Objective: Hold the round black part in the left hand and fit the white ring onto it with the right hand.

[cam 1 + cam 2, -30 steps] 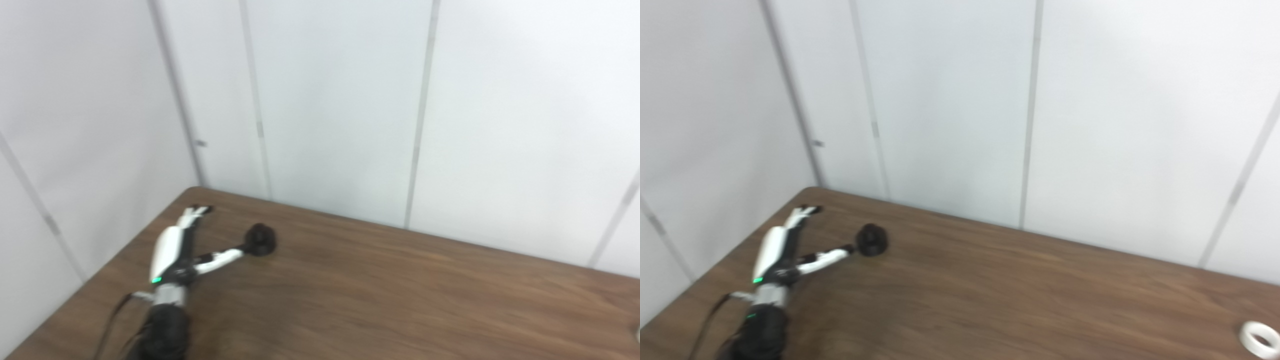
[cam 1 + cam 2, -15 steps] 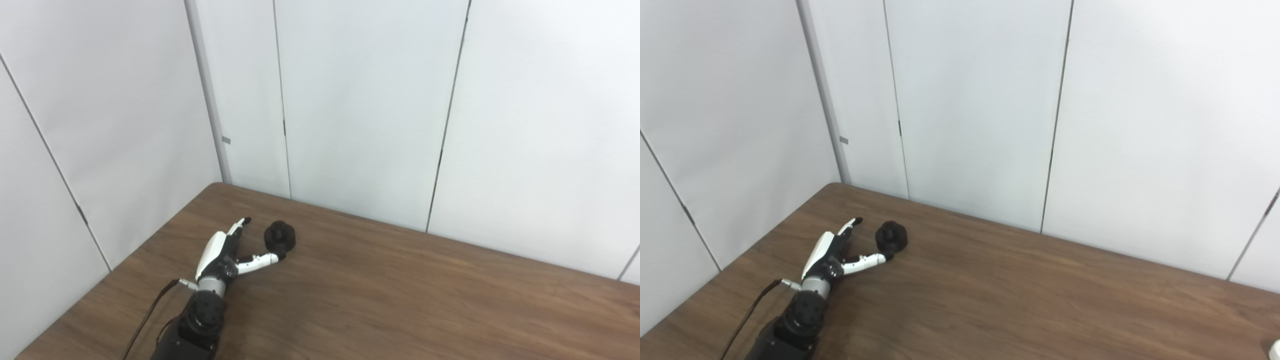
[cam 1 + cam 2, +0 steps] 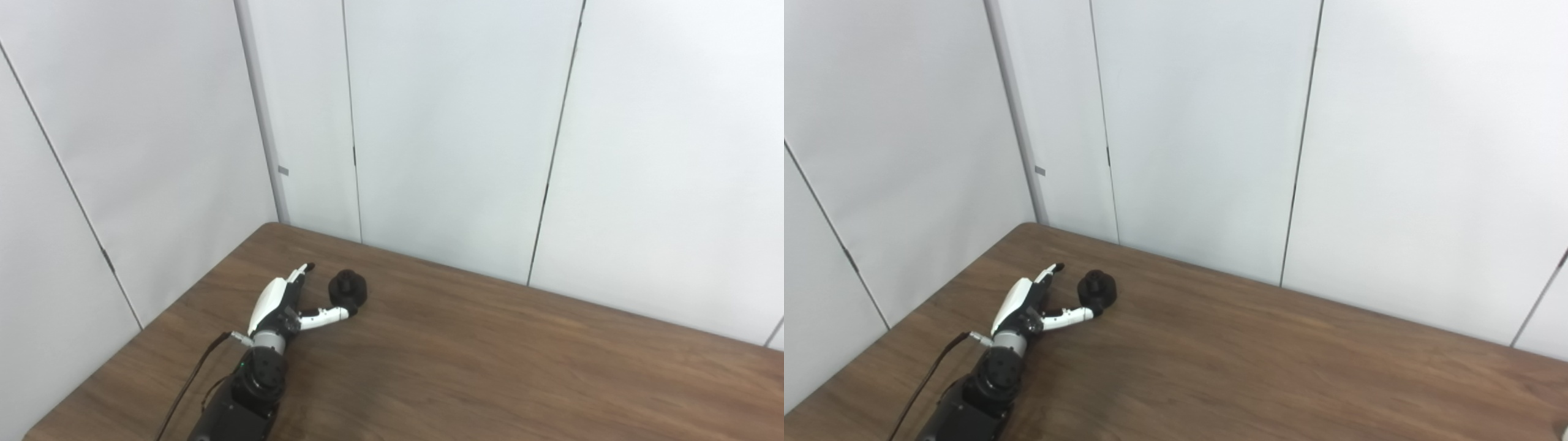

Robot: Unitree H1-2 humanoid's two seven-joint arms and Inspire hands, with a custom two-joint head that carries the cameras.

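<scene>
Left hand (image 3: 283, 301) lies spread open on the bench (image 3: 490, 367) near its far-left corner, thumb tip apparently touching the round black part (image 3: 348, 289), which sits on the wood between thumb and fingers.

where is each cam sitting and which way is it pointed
Left eye view: on the head, looking down and forward at the brown table and white wall panels; shows the left hand and its forearm beside the round black part.
Right eye view: just beside it, aimed the same way; the scene sits further left in the picture.
Shared: the left hand, black part, table and walls; no right hand in either.
</scene>
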